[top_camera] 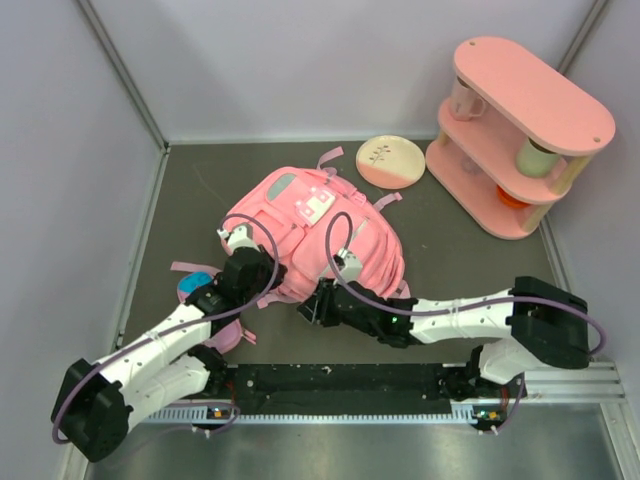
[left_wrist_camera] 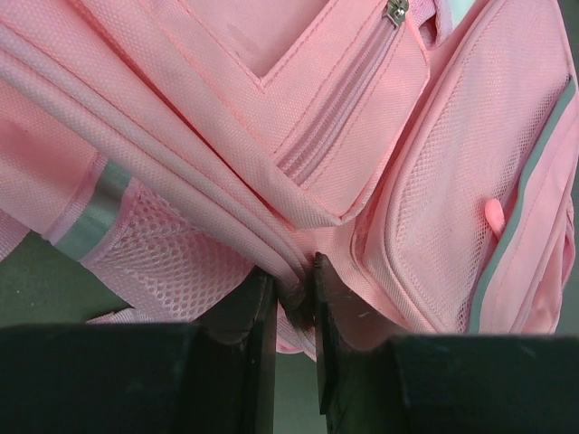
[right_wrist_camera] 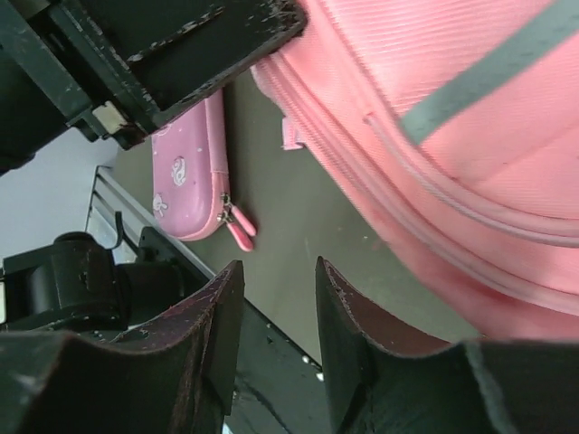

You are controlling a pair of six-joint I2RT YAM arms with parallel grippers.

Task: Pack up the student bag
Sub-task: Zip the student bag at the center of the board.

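The student bag (top_camera: 310,225), a soft pink backpack with a white-and-mint patch, lies in the middle of the table. My left gripper (top_camera: 260,268) is at its near left edge. In the left wrist view the jaws (left_wrist_camera: 297,287) are shut on a fold of the bag's pink fabric (left_wrist_camera: 362,163) beside a mesh side pocket. My right gripper (top_camera: 306,309) hovers at the bag's near edge. In the right wrist view it (right_wrist_camera: 279,273) is open and empty above bare table, with the bag (right_wrist_camera: 452,136) to its right.
A small pink pouch (right_wrist_camera: 190,167) lies left of the bag, partly under my left arm (top_camera: 226,337). A blue object (top_camera: 194,286) sits by the left arm. A round pale plate (top_camera: 392,162) and a pink two-tier shelf (top_camera: 520,110) holding cups stand at the back right.
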